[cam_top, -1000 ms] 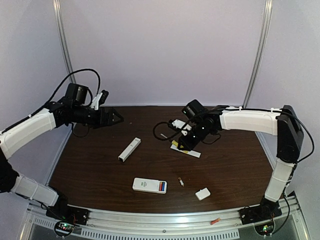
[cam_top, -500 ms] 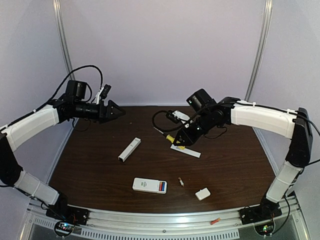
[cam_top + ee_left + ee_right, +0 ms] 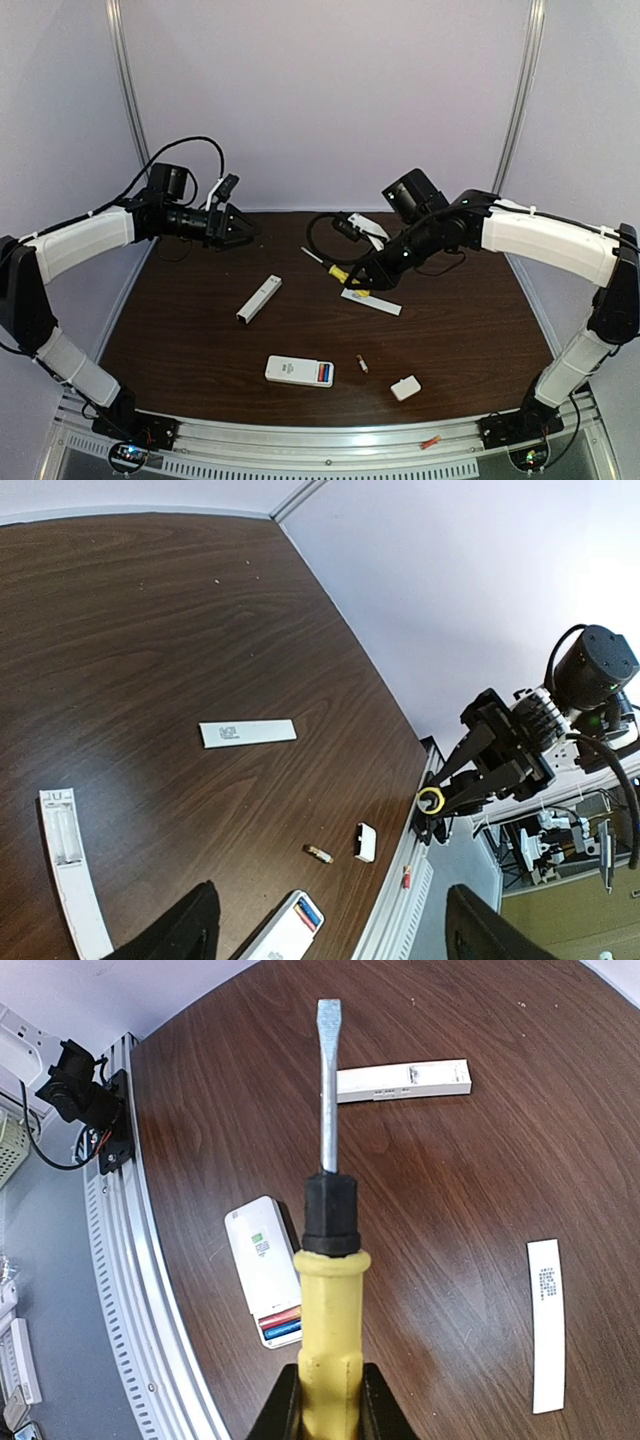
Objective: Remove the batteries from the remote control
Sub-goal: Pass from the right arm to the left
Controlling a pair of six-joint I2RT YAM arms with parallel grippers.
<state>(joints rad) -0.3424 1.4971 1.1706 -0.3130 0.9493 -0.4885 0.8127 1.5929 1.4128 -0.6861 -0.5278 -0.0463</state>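
Brown table [image 3: 180, 330] — remote control [image 3: 296, 371] near its front edge.
Left gripper [image 3: 243, 228] spread wide above the far-left edge; right gripper [image 3: 368, 272] clamps the screwdriver [image 3: 330, 1300] — well apart from the remote control.

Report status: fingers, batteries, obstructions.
Left fingers open, empty, raised. Right fingers shut on screwdriver, lifted. Batteries seated in remote, one loose cell beside it. Nothing blocking remote.

The right claw [image 3: 360, 277] has risen off the white label strip [image 3: 372, 301] and shifted left. It carries the yellow-handled screwdriver [image 3: 338, 271], whose blade now points back-left. The left claw [image 3: 238, 228] has edged up and inward along the counter's [image 3: 200, 340] back edge.
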